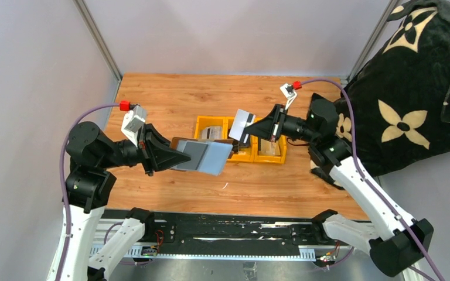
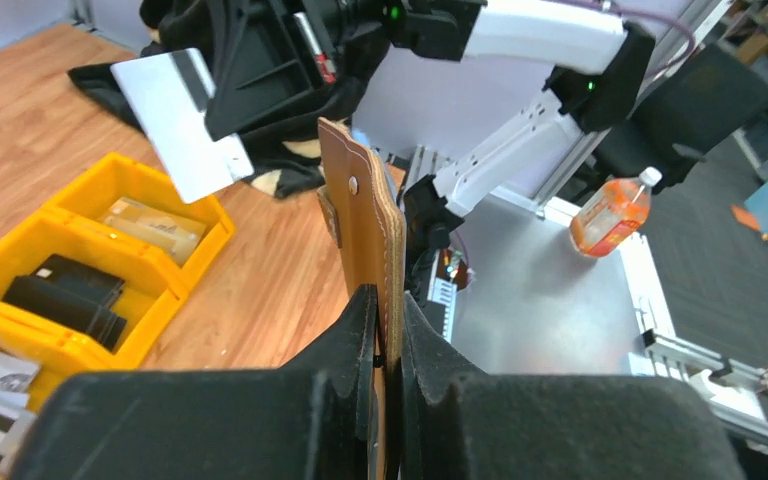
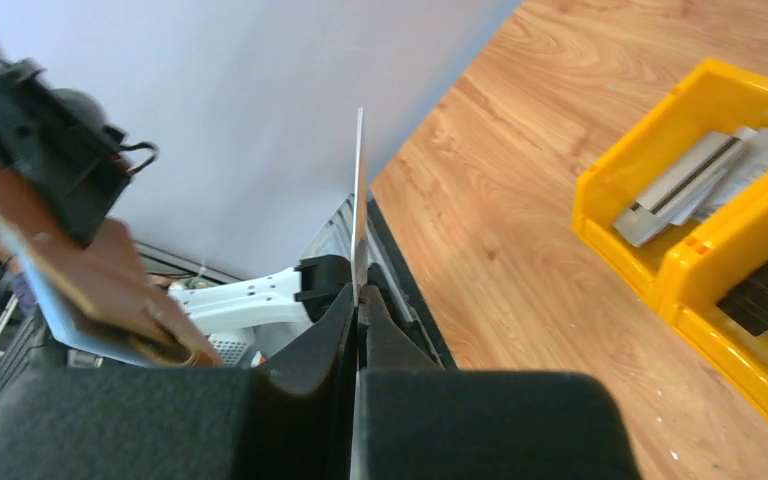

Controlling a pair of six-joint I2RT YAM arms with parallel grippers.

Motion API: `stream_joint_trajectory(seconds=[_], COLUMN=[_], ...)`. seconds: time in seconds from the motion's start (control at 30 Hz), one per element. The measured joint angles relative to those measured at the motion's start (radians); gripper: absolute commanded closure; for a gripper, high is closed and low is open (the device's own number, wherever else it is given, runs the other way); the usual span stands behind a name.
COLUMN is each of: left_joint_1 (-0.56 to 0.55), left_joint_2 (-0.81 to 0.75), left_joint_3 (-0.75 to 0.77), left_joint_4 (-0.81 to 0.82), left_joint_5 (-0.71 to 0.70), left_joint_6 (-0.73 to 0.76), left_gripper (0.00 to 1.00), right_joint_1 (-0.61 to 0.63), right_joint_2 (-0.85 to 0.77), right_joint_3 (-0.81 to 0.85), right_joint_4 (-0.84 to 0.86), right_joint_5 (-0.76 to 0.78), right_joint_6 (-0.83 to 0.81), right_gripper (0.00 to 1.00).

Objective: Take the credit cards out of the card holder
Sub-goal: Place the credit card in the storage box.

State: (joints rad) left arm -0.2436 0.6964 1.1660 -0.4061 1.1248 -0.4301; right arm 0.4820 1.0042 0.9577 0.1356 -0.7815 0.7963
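**Q:** Where is the card holder, and what has hold of it?

**A:** The card holder point(image 1: 202, 157), brown outside and silvery-grey inside, hangs open in the air over the middle of the counter point(image 1: 170, 93), a little toward its near edge. The left gripper point(image 1: 179, 158) is pinched narrow on its left side. The left wrist view shows the jaws clamped on the brown leather edge.

**Q:** And the right gripper?

**A:** The right gripper point(image 1: 248, 131) is closed tight on one credit card point(image 1: 243, 121), silvery-white with a dark stripe. The card is clear of the card holder. It is tilted above a yellow bin point(image 1: 266, 158) that sits past the counter's centre, toward the far edge.

**Q:** What is in the bin?

**A:** It has three compartments. The one nearest the counter's left edge holds silvery cards point(image 1: 211, 132), the middle one black cards point(image 2: 65, 300), and the right one tan cards point(image 1: 271, 147).

**Q:** How should this step be done well?

**A:** The card likely belongs with the silvery ones. It seems to hover near the wall between the left and middle compartments. I would shift it left until it is wholly over the left compartment, lower it close, lay it flatter, and only then open the jaws. A release from high up or on edge could let it bounce out or catch the divider. The left gripper should hold the card holder steady and open. I cannot tell whether more cards remain inside.
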Motion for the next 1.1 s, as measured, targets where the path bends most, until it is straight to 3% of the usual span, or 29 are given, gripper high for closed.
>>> stream_joint_trajectory(seconds=[0.27, 0.47, 0.7, 0.77, 0.8, 0.93, 1.1], left_joint_1=[0.0, 0.0, 0.0, 0.0, 0.0, 0.0, 0.0], left_joint_2=[0.007, -0.018, -0.044, -0.044, -0.044, -0.044, -0.045], left_joint_3=[0.035, 0.035, 0.035, 0.035, 0.035, 0.035, 0.035], left_joint_4=[-0.179, -0.205, -0.233, -0.237, -0.238, -0.239, -0.239], left_joint_5=[-0.001, 0.016, 0.032, 0.036, 0.036, 0.041, 0.045], left_joint_6=[0.166, 0.184, 0.207, 0.212, 0.213, 0.214, 0.214], left_gripper=[1.0, 1.0, 1.0, 1.0, 1.0, 1.0, 1.0], right_joint_1=[0.039, 0.142, 0.179, 0.179, 0.18, 0.181, 0.185], right_joint_2=[0.393, 0.803, 1.046, 1.103, 1.121, 1.172, 1.124], right_joint_3=[0.202, 0.507, 0.724, 0.784, 0.801, 0.852, 0.845], right_joint_4=[-0.178, -0.351, -0.451, -0.476, -0.484, -0.505, -0.515], right_joint_5=[0.132, 0.264, 0.369, 0.388, 0.39, 0.387, 0.373], right_joint_6=[-0.151, -0.221, -0.213, -0.202, -0.196, -0.171, -0.172], right_gripper=[1.0, 1.0, 1.0, 0.91, 0.79, 0.49, 0.34])
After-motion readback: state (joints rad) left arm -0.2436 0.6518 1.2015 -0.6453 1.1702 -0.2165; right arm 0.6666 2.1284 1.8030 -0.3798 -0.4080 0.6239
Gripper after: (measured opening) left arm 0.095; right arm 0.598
